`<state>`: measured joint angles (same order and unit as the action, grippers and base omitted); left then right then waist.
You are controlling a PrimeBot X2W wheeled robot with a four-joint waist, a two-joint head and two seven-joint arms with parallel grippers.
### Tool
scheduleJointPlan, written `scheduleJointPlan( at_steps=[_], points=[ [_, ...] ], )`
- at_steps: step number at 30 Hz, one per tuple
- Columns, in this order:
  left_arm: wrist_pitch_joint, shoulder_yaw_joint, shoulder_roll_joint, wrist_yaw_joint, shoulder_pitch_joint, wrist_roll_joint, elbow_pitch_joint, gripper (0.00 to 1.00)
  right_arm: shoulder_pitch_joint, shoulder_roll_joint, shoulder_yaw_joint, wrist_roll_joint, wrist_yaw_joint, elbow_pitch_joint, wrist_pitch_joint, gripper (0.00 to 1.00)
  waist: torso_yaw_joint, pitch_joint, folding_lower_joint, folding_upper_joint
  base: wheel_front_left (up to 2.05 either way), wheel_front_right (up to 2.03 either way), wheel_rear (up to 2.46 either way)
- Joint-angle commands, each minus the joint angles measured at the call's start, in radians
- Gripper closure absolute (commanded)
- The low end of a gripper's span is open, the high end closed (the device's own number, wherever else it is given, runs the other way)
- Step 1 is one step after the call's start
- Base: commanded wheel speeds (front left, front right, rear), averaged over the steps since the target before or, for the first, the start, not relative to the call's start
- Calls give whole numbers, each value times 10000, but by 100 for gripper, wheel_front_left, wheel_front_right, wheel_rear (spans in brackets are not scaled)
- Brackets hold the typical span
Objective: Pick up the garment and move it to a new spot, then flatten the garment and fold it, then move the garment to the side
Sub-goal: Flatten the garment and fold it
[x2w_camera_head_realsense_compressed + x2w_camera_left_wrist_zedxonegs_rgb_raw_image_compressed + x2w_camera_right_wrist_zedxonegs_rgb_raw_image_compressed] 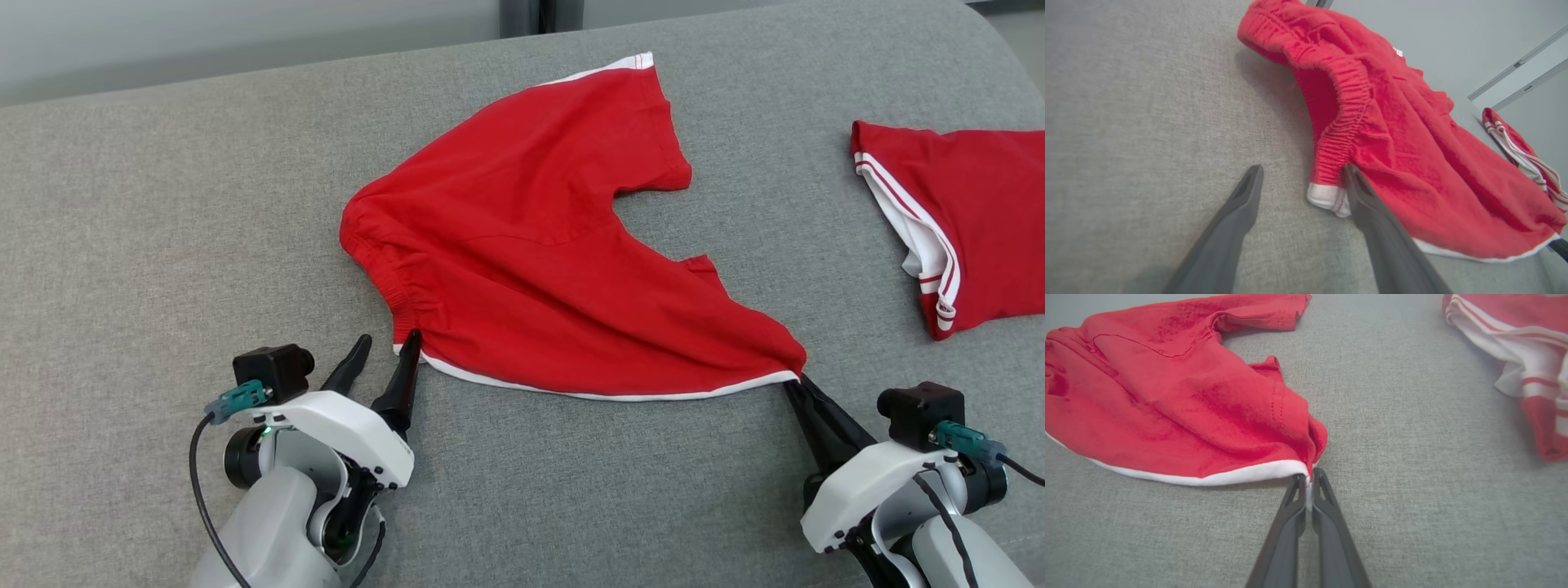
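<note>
First, close your left gripper (389, 337) on the white-trimmed corner below the waistband. Its fingers are spread, with one tip touching the cloth. Your right gripper (794, 384) pinches the opposite hem corner of the red garment (522, 245), which lies bunched on the grey cushion (163, 204). Then draw both corners apart evenly. Avoid the second red garment (963, 212), well apart on the right.

Head camera looks steeply down from above and behind the left gripper (389, 337) and right gripper (793, 382); wrist cameras sit low and close to the grey fabric surface (163, 204), facing opposite near corners of the red shorts (531, 245), common to all views.
</note>
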<state>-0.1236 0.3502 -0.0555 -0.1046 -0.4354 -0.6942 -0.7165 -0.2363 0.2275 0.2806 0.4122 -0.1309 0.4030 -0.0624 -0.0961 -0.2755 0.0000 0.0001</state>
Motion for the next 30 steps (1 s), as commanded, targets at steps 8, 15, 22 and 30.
scheduleJointPlan(
  at_steps=[8,15,22,30],
  points=[
    [877,963,183,-45,35,-446,-915,0,-216,75,43,-212,4,104,-154,100,-51,-102,0,-1,0,0,0],
    [1250,1680,231,-86,58,-405,-1073,100,-233,13,71,-250,4,184,-228,100,-32,-81,0,-1,0,0,0],
    [655,1523,41,-105,-39,-502,-597,100,-345,82,83,-257,4,115,-428,100,153,130,0,-1,0,0,0],
    [597,1393,-539,-24,-81,-482,611,100,-673,307,-9,-458,4,-347,-931,100,479,628,0,-1,0,0,0]
  ],
)
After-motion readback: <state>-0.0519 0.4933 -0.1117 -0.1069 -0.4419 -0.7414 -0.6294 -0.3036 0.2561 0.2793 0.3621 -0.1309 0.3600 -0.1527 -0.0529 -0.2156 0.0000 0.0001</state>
